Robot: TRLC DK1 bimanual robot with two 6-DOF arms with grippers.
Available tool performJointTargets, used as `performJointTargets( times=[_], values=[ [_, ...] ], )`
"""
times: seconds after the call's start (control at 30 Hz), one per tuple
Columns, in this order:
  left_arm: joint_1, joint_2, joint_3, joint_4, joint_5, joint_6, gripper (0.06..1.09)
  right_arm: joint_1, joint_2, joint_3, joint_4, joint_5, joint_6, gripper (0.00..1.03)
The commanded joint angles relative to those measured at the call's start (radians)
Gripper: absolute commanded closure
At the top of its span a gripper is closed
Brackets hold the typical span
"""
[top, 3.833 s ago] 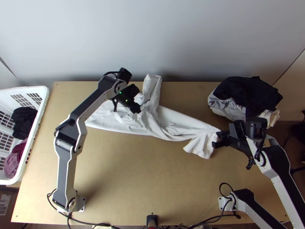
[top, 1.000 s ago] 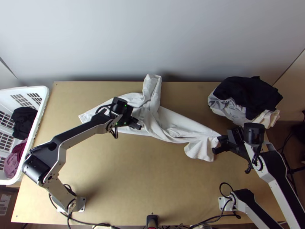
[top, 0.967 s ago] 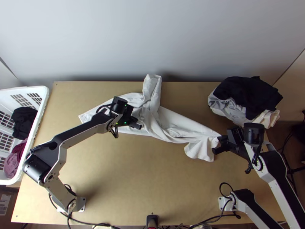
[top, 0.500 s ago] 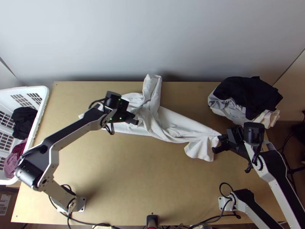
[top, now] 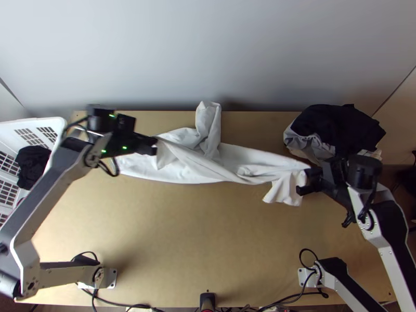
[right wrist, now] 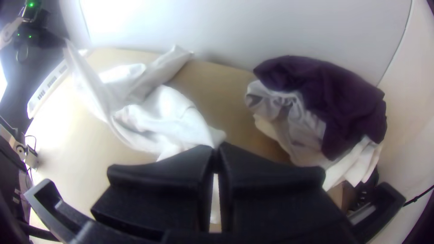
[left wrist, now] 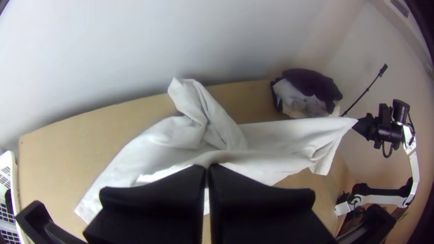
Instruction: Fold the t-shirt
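T-shirt (top: 200,171), one, stretches between two grippers, left (top: 154,144) and right (top: 308,173).

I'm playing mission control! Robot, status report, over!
Left claw shut on t-shirt. Right claw too, at one end. T-shirt bunched, stretched between them. Clothes pile near right claw.

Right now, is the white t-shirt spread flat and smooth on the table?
No: the white t-shirt is creased and bunched, with cloth drawn into a twisted ridge between the left gripper and the right gripper.

T-shirt (top: 182,173): plain white. Basket (top: 56,124): white. Pile (right wrist: 325,99): dark purple, grey, cream. Table (top: 182,234): tan.
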Motion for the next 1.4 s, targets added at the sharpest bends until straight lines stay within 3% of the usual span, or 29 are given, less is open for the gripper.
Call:
performJointTargets(
  times=[0.0, 0.23, 0.57, 0.73, 0.87, 1.03, 1.37],
  values=[
    [0.112, -0.122, 0.174, -0.167, 0.02, 0.036, 1.05, -0.002, 0.001, 0.144, -0.022, 0.001, 0.016, 1.0],
    [0.207, -0.151, 0.415, -0.277, 0.018, 0.07, 1.05, 0.003, 0.015, 0.346, -0.082, 0.032, 0.041, 1.0],
    [0.29, -0.162, 0.716, -0.322, 0.018, 0.067, 1.05, 0.083, 0.195, 0.868, -0.238, 0.041, 0.093, 1.0],
    [0.376, -0.169, 0.866, -0.311, 0.013, 0.058, 1.05, 0.113, 0.294, 1.1, -0.312, -0.037, 0.127, 1.0],
    [0.445, -0.223, 0.882, -0.263, 0.013, 0.036, 1.05, 0.123, 0.32, 1.206, -0.329, -0.083, 0.146, 1.0],
    [0.497, -0.289, 0.878, -0.237, 0.012, 0.024, 1.05, 0.123, 0.311, 1.288, -0.326, -0.08, 0.153, 1.0],
    [0.507, -0.401, 0.865, -0.133, -0.037, -0.016, 1.05, 0.118, 0.23, 1.362, -0.234, 0.011, 0.084, 1.0]
  ],
)
